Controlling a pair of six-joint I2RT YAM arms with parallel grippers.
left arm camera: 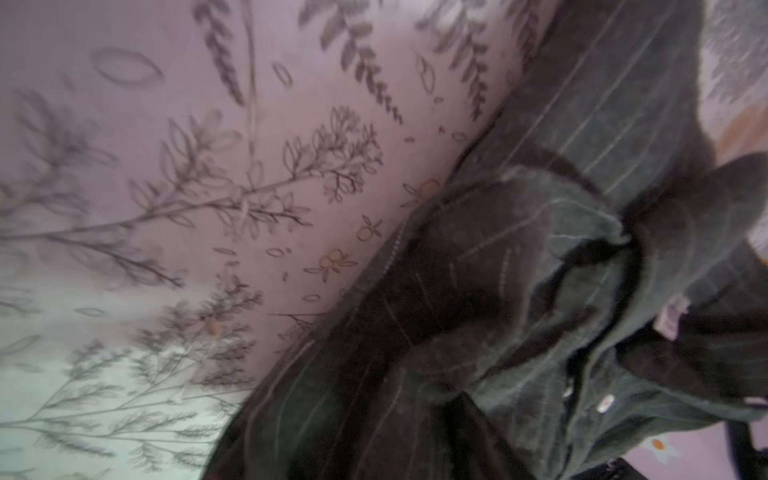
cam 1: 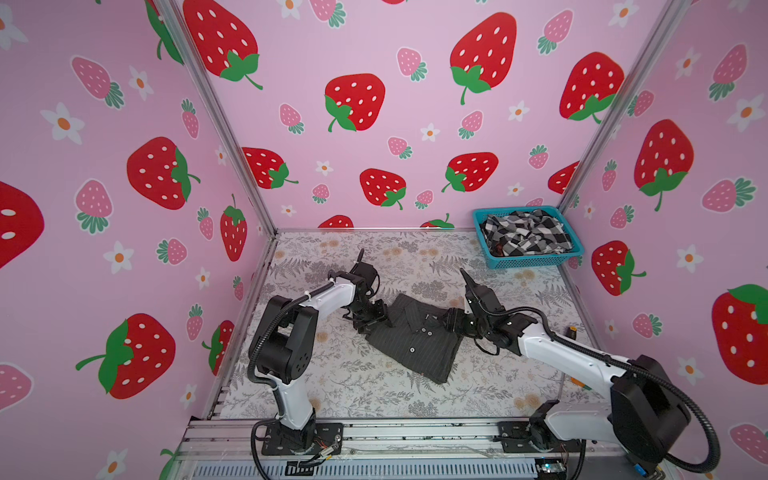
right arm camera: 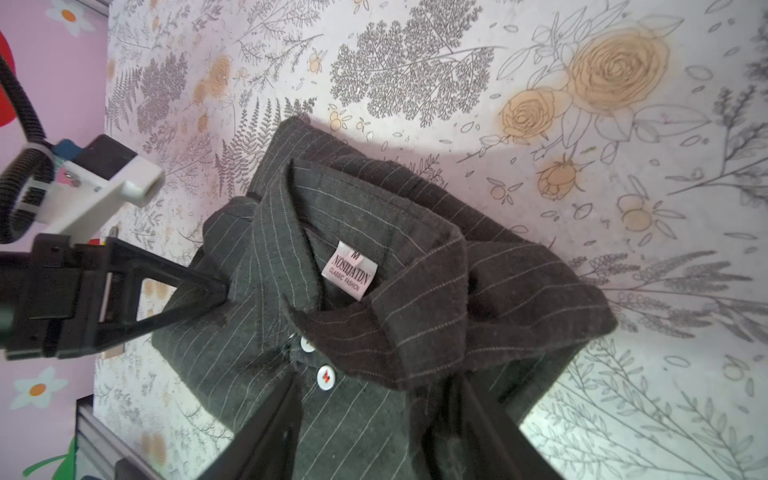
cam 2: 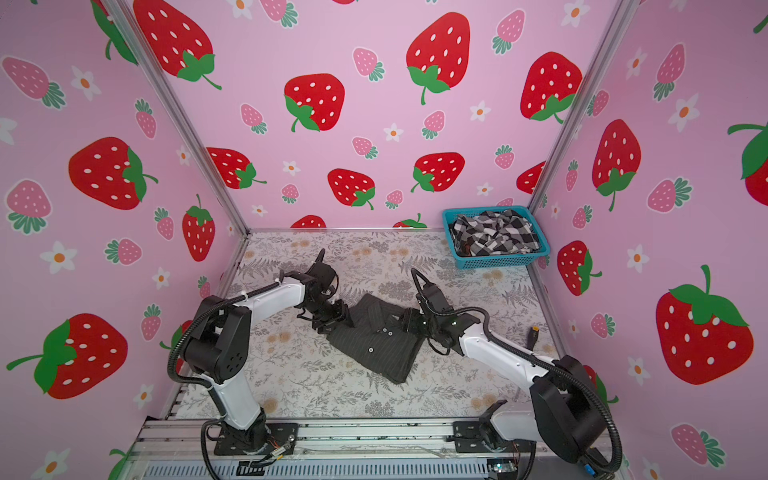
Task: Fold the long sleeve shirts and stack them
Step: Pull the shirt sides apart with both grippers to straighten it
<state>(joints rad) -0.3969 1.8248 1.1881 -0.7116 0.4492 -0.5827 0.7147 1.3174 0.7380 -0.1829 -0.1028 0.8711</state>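
A dark charcoal pinstriped long sleeve shirt [cam 1: 415,345] [cam 2: 374,345] lies folded at the middle of the table, collar toward the back. In the right wrist view its collar, white label and white buttons show [right arm camera: 374,249]. My right gripper [right arm camera: 380,415] [cam 1: 446,322] stands open over the shirt's front below the collar, one finger on each side of a fold. My left gripper [cam 1: 362,325] [right arm camera: 222,291] touches the shirt's left shoulder edge; its jaws are hidden by cloth [left arm camera: 498,291]. A black-and-white checked shirt [cam 1: 525,235] [cam 2: 494,235] lies crumpled in a basket.
The blue plastic basket [cam 1: 528,262] [cam 2: 494,262] sits in the back right corner against the walls. A small dark object with an orange tip [cam 1: 572,331] stands near the right wall. Floral table cover [cam 1: 353,374] spreads around the shirt.
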